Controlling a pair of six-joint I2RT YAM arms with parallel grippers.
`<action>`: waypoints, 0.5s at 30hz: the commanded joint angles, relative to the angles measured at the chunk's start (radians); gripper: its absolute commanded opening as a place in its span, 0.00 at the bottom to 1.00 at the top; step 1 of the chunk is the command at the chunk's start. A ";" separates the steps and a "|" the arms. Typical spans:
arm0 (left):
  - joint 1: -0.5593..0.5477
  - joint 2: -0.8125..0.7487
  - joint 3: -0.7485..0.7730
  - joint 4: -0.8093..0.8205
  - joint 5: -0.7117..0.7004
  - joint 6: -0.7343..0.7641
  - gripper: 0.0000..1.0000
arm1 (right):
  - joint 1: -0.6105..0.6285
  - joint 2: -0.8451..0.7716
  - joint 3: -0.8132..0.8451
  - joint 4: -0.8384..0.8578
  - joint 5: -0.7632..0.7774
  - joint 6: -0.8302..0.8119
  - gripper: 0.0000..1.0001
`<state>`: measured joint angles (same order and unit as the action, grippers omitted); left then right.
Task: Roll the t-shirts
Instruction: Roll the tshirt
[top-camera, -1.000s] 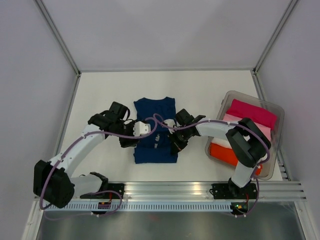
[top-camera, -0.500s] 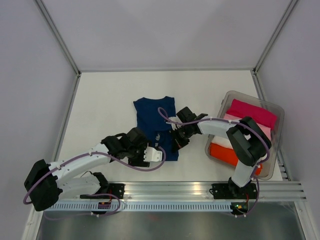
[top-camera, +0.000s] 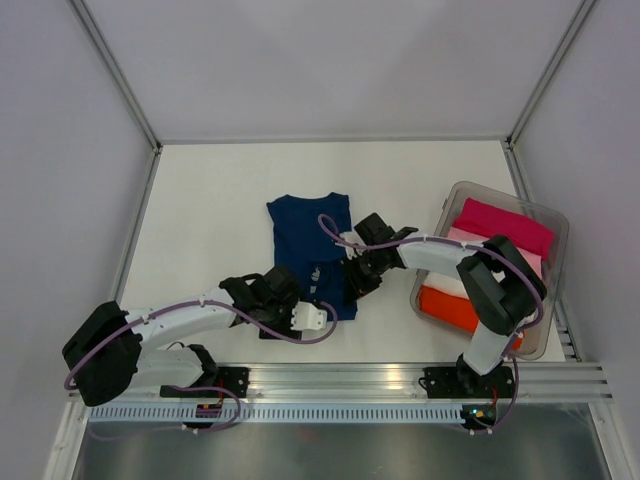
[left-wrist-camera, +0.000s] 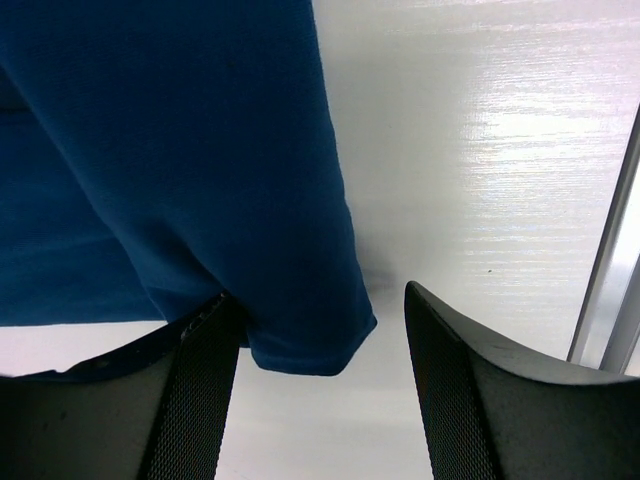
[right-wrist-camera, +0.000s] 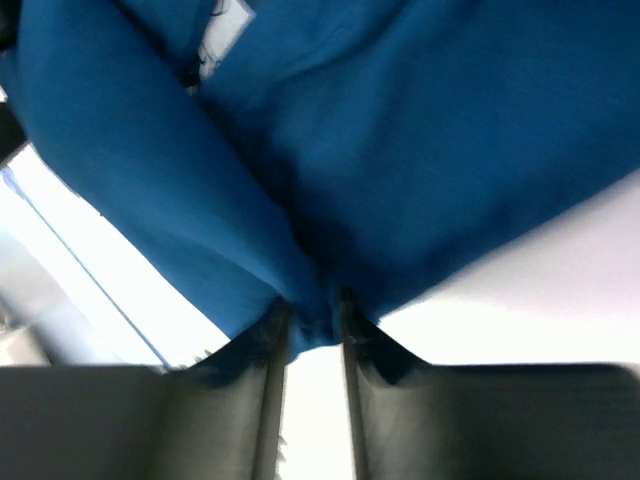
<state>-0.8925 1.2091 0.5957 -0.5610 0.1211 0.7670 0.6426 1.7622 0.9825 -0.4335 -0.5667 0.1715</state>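
The left gripper (left-wrist-camera: 318, 296) has moved, jaws wide, to the near corner of the navy t-shirt (top-camera: 305, 235) on the table (top-camera: 200, 200); the right gripper (right-wrist-camera: 310, 312) is letting go of its edge, so rolling can start.

Top view: near hem of the navy t-shirt (top-camera: 303, 235) lies under the left gripper (top-camera: 325, 312) and right gripper (top-camera: 350, 290); chest print too small to read. Left wrist view: cloth runs off the top and left edges, corner between the open fingers (left-wrist-camera: 195, 400). Right wrist view: blurred; fingertips show in front of the cloth, slightly apart. Right arm covers part of the binned shirts (top-camera: 445, 305).
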 joint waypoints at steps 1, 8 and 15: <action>0.003 0.009 -0.016 0.027 0.023 -0.047 0.69 | -0.008 -0.158 -0.004 -0.002 0.118 -0.026 0.37; 0.012 0.007 -0.030 0.047 0.065 -0.064 0.68 | 0.008 -0.590 -0.293 0.310 0.278 -0.130 0.50; 0.070 -0.017 -0.045 0.076 0.077 -0.058 0.68 | 0.332 -0.854 -0.546 0.472 0.520 -0.653 0.57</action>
<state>-0.8471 1.2144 0.5632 -0.5003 0.1558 0.7399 0.8368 0.9466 0.5140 -0.0750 -0.1974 -0.1871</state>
